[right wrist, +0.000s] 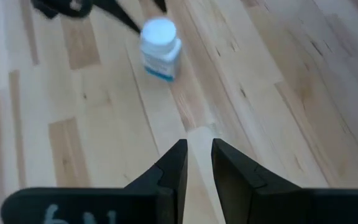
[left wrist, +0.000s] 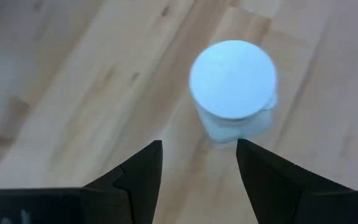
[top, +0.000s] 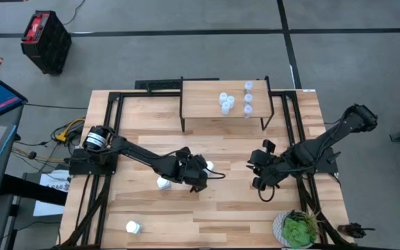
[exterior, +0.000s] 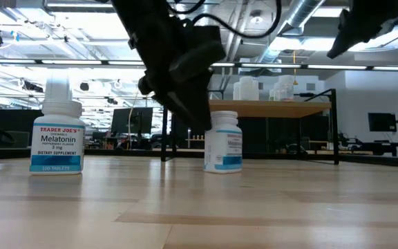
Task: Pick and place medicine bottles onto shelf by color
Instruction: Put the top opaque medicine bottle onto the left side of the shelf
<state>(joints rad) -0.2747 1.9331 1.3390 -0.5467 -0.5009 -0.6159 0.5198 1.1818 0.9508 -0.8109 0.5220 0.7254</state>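
A white medicine bottle [left wrist: 233, 84] stands upright on its base on the table, its round cap toward me. My left gripper [left wrist: 199, 149] is open, tilted downward, with its fingertips just short of that bottle [top: 209, 165] and nothing between them. Two more white bottles [top: 163, 182] [top: 132, 226] stand on the table, one beside my left arm and one near the front edge. The shelf [top: 200, 114] at the far side carries several bottles [top: 226, 103]. My right gripper [top: 257, 173] hovers right of centre; its fingers [right wrist: 197, 149] are open by a narrow gap and hold nothing.
A green potted plant [top: 297, 229] sits at the table's near right corner. In the low view the front bottle [exterior: 57, 135] reads Melatonin. Black frame rails [top: 110, 118] run along both sides of the table. Bare wood lies between the two grippers.
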